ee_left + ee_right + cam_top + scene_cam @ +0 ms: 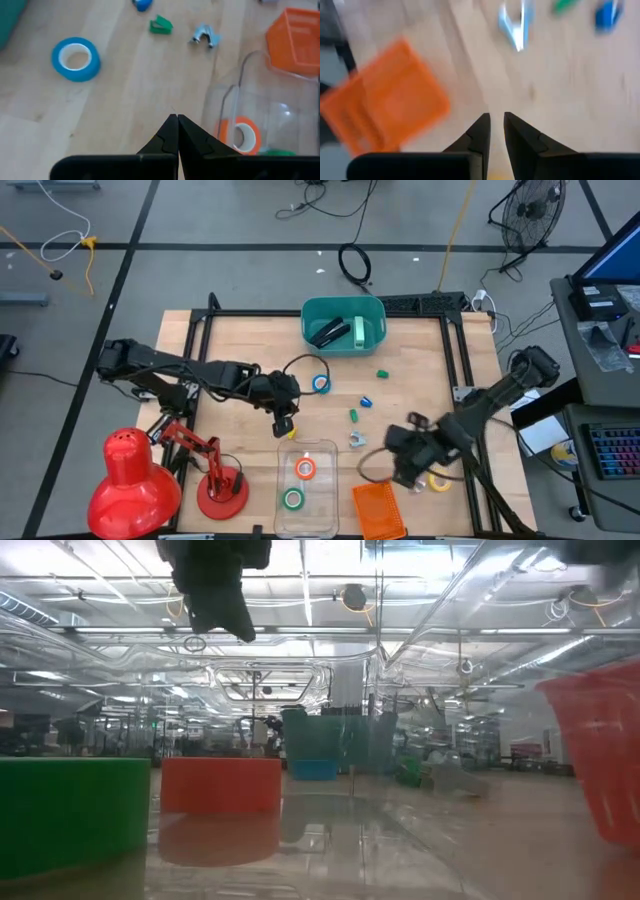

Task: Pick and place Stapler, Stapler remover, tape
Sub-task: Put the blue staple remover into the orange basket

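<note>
Hovering with left gripper pinched closed beside the clear bin, right gripper standing narrowly parted near the yellow tape.

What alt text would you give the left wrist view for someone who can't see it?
The left gripper, shut and empty, hangs over a wooden table between a blue tape roll and a clear bin holding an orange tape roll. An orange basket sits beyond.

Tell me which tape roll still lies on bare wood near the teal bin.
The blue tape roll. It lies flat on the table in front of the teal bin; the orange roll and green roll sit inside the clear container.
</note>
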